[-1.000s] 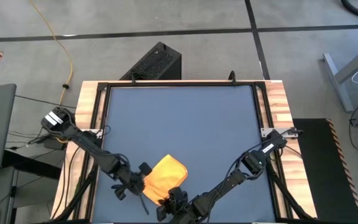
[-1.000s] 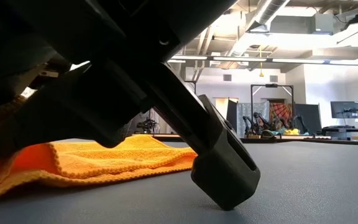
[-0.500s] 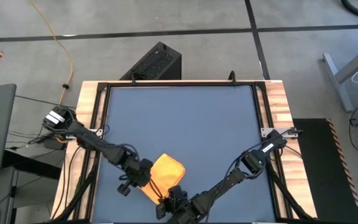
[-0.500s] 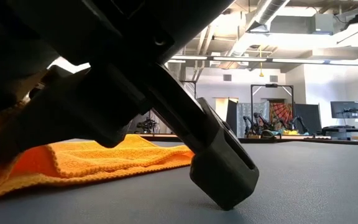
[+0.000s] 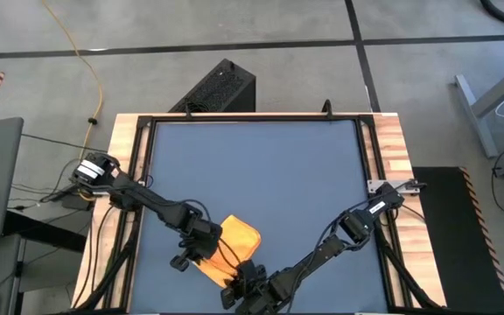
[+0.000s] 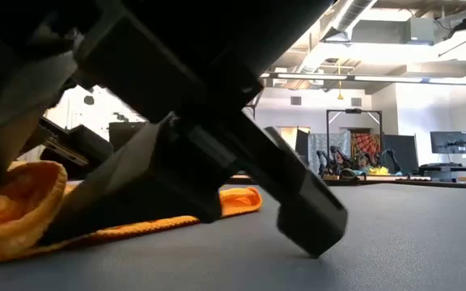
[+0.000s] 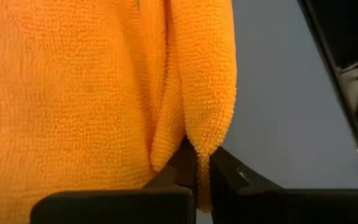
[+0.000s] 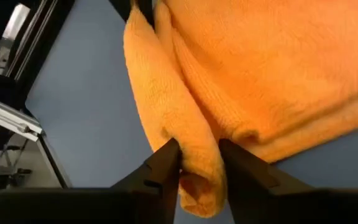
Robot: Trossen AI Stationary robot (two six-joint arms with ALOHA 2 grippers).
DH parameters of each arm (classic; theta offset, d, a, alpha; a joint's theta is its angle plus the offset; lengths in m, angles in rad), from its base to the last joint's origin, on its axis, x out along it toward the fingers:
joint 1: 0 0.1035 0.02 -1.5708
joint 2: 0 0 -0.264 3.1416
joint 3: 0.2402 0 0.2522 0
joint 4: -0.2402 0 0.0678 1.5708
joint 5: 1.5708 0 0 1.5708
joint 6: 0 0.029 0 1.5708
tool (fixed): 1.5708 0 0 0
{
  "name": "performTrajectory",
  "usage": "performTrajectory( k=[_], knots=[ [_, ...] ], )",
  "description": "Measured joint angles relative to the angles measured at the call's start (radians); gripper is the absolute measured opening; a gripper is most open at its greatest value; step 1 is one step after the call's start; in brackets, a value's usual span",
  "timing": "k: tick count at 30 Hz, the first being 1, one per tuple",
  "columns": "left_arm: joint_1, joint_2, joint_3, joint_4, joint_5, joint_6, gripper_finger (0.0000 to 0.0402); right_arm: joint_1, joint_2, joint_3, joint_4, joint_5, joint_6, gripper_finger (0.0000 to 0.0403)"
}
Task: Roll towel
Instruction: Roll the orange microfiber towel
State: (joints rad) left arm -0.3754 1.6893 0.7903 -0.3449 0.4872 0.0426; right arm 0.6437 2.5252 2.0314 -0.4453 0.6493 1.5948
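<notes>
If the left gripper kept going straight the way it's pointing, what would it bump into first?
Most likely just more of the towel. The left gripper is already shut on a folded edge of it, and the yellow cloth fills most of the left wrist view ahead. Beyond that lies blue table, though depth is hard to judge.

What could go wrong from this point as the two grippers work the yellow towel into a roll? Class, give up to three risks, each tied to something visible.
1. The left gripper pinches only a thin fold of the towel, so the cloth may slip out.
2. The right gripper clamps a thick bunched edge; uneven pulling could skew the roll.
3. Both grippers work close together at the table's near edge, so they might collide.
</notes>
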Motion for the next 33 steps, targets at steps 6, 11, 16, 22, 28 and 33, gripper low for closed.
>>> performTrajectory(
  k=[6, 11, 16, 22, 28, 33],
  knots=[
    [0.042, 0.004, 0.012, -0.023, 0.06, -0.003, 0.0, 0.011, -0.038, -0.002, -0.094, 0.014, -0.041, 0.0167],
    [0.074, 0.005, 0.017, -0.04, 0.107, -0.006, 0.0, 0.026, -0.072, -0.001, -0.088, 0.023, -0.156, 0.0172],
    [0.103, 0.005, 0.018, -0.062, 0.134, -0.029, 0.0, 0.034, -0.076, 0.003, -0.098, 0.054, -0.253, 0.0166],
    [0.134, 0.005, 0.018, -0.067, 0.172, -0.047, 0.0, 0.051, -0.079, 0.025, 0.067, 0.232, -0.622, 0.0161],
    [0.163, 0.006, 0.019, -0.067, 0.175, -0.063, 0.0, 0.017, -0.032, 0.026, 0.252, 0.239, -1.028, 0.0167],
    [0.168, 0.015, 0.019, -0.072, 0.189, -0.066, 0.0, -0.02, -0.028, 0.024, 0.183, 0.239, -1.133, 0.0197]
  ],
)
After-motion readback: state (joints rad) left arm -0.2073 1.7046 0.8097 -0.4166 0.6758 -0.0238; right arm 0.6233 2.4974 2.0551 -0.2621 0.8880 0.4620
